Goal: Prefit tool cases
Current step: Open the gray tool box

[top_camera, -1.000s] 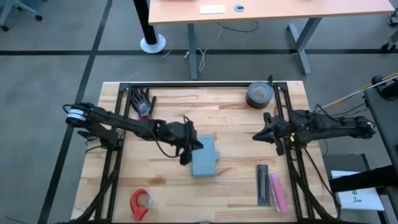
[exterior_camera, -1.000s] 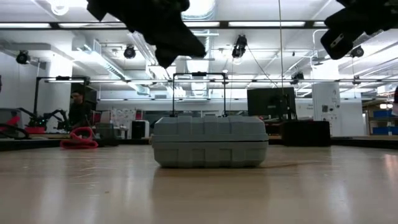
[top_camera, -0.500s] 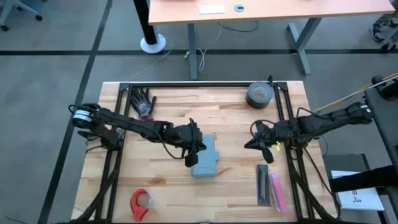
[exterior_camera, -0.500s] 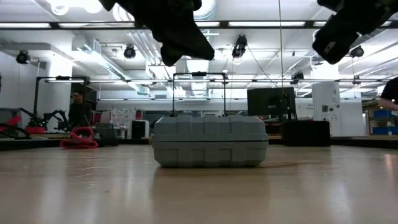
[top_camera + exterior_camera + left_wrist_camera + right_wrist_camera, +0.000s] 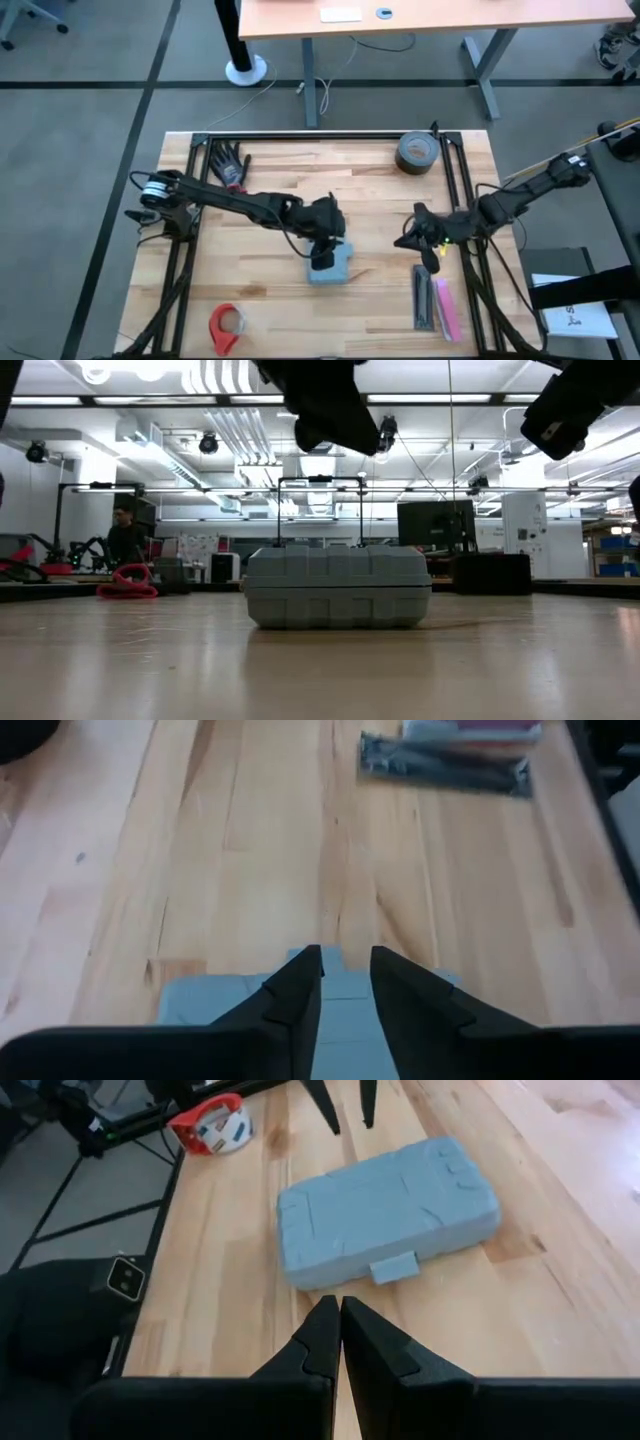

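The tool case [image 5: 335, 266] is a flat blue-grey plastic case, closed, lying flat on the wooden table; it also shows in the low view [image 5: 338, 587] and the right wrist view [image 5: 385, 1210]. My left gripper [image 5: 325, 248] hangs above it, pointing slantwise down, fingers a little apart [image 5: 346, 960] and well clear of the lid [image 5: 335, 410]. My right gripper [image 5: 406, 240] is shut [image 5: 340, 1312] and hovers to the case's right, pointing toward the side with the small handle bump [image 5: 395, 1266].
A black bar [image 5: 424, 297] and a pink bar [image 5: 447, 308] lie near the right front. A dark tape roll [image 5: 417, 152] sits at the far right, a black glove [image 5: 231, 165] at the far left, and a red tape roll [image 5: 226, 325] at the near left.
My left gripper has moved toward the table's right, from beside the case's left edge to above the case. My right arm has swung, carrying its shut gripper toward the near edge and a little closer to the case. The case has stayed put.
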`<act>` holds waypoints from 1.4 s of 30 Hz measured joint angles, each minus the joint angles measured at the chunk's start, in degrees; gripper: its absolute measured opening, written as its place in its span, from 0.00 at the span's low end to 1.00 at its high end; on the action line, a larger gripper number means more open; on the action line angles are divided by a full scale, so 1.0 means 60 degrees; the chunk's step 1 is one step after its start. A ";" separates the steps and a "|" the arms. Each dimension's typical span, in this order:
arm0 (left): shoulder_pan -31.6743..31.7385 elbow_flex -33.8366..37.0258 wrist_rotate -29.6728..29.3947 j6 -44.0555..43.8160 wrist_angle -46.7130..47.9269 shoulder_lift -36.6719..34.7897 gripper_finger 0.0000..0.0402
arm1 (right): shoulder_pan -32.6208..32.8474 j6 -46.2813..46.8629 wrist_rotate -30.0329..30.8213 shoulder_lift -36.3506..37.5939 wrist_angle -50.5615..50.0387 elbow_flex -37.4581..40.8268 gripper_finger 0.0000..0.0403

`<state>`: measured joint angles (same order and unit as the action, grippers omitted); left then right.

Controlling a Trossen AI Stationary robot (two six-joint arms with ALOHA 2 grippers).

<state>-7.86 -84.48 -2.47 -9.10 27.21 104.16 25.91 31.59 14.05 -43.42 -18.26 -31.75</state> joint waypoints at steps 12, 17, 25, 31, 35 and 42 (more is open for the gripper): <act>0.0066 -0.1822 0.0099 0.0003 0.1786 0.1785 0.34 | 0.0739 0.0902 0.0441 -0.0444 0.0010 0.0004 0.00; -0.0028 -0.1854 0.1023 -0.0134 0.2274 0.2010 0.36 | 0.0928 0.1156 0.0515 -0.0724 0.0011 0.0004 0.00; -0.0322 -0.1796 0.1087 -0.0175 0.2873 0.2000 0.35 | 0.1020 0.1172 0.0770 -0.0785 0.0010 0.0004 0.00; -0.0373 -0.1374 0.0682 -0.0433 0.2876 0.1992 0.33 | 0.1020 0.1239 0.0912 -0.0784 0.0007 0.0004 0.00; -0.0361 -0.1069 0.0512 -0.0573 0.2825 0.1992 0.32 | 0.1020 0.1239 0.0922 -0.0784 0.0010 0.0004 0.00; -0.0371 -0.0650 0.0411 -0.0646 0.2694 0.1945 0.31 | 0.1018 0.1239 0.0922 -0.0784 0.0011 0.0007 0.00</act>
<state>-10.09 -88.38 -0.01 -12.98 43.38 115.83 32.02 39.03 19.58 -48.12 -18.20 -31.70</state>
